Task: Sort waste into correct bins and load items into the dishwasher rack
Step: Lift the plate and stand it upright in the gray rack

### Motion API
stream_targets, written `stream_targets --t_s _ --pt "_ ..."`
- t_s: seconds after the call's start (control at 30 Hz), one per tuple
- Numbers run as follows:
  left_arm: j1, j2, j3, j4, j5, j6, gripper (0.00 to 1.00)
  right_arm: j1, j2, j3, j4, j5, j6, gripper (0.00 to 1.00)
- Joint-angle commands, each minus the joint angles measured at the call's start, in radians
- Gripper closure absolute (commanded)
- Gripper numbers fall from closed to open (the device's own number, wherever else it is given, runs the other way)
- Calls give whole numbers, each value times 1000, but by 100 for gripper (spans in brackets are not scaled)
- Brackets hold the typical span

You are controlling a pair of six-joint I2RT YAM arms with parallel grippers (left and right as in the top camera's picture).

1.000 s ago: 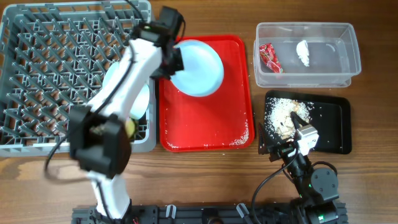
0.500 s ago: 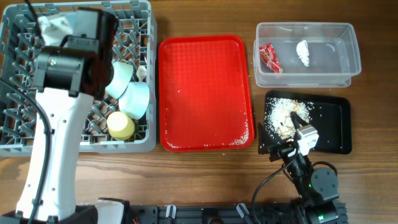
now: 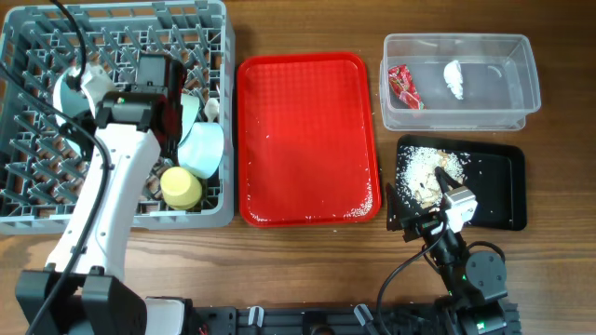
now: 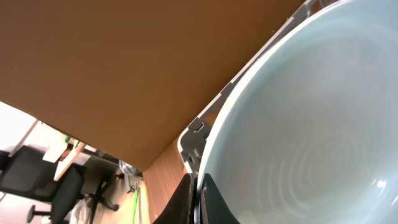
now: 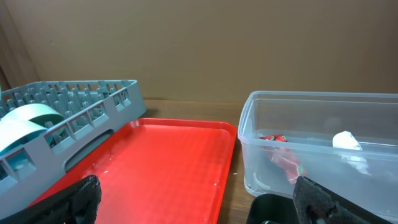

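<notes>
Pale-blue plate [image 4: 323, 124] sits pinched by its rim in the L claw [image 4: 198, 186]. In the L wrist view both dark fingers are pressed together on the edge at bottom centre, w/ the plate's hollow face spreading up and to the right of them and filling the right-hand part of the picture. A grey bit of the rack [image 4: 198, 127] shows just behind the plate's rim. From overhead the L arm [image 3: 112, 195] reaches over the rack [image 3: 37, 221], wrist above its middle-right part. The arm covers part of the plate there, so can't tell whether it touches the pegs. Just right of the wrist, inside the rack, are a pale-green bowl [image 3: 189, 113], a blue bowl [image 3: 205, 147] nearer and a yellow cup [image 3: 182, 186] nearest. All three sit close together along the rack's right side.

R claw [image 3: 445, 207] is spread wide, nothing btwn its fingers, and it hangs at the near-left corner of the black tray [image 3: 498, 191]. Food scraps [image 3: 424, 167] lie in that tray's left half, just beyond the claw on the far side. Clear tub [image 3: 526, 100] stands on the far side of the black tray, w/ the red wrapper [image 3: 403, 84] at its left end and the tissue wad [image 3: 454, 79] approx mid. Red tray [image 3: 307, 140] lies btwn the rack and the two bins, w/ a few crumbs along its near edge. Everything rests on the wooden table [image 3: 307, 270].
</notes>
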Motion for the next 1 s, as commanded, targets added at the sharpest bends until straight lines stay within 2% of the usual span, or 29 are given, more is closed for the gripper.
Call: stream_targets --t_s 0.0,0.2,0.5,0.53,0.6,0.63,0.77,0.87,0.97 --pt "15 1 -37 62 -52 -31 96 -4 -10 -2 3 -8 8 0" --pt "40 28 -46 89 36 -31 96 -4 -10 -2 3 -8 8 0" --pt "40 109 -46 99 73 -5 96 -4 -10 -2 3 -8 7 0" --pt "40 109 -46 99 55 -5 89 -4 -10 -2 3 -8 7 0" --pt "39 102 -45 102 14 -5 44 -4 -10 -2 3 -8 8 0" --pt "37 95 -45 101 -16 -5 36 -4 -10 -2 3 -8 8 0" --pt "20 33 -6 67 -40 -5 27 -4 -10 -2 3 -8 8 0" --pt "-8 -33 42 34 -5 8 22 -4 -10 -2 3 -8 8 0" --pt "-51 -111 101 34 210 84 21 -4 -10 -2 3 -8 8 0"
